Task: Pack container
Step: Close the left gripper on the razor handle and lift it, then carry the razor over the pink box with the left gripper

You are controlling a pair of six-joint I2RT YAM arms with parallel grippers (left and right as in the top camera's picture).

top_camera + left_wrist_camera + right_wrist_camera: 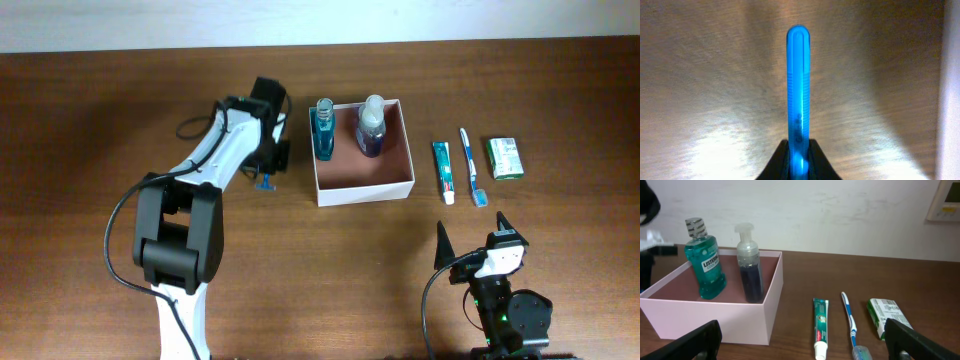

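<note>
The container (365,188) is a white-walled square box with a reddish-brown inside, at mid-table. A teal mouthwash bottle (323,130) and a dark pump bottle (371,127) stand in it. My left gripper (268,168) is just left of the box, shut on a slim blue plastic handle (798,85) that sticks out past the black fingertips (817,162) over the wood. The handle's lower end (265,181) shows beside the arm. My right gripper (472,225) stands open near the front edge, nothing between its fingers (695,340).
Right of the box lie a toothpaste tube (443,171), a blue-and-white toothbrush (472,167) and a small green packet (505,157), side by side. From the right wrist they are the tube (820,325), the brush (850,320) and the packet (886,315), with the box wall (715,317) left.
</note>
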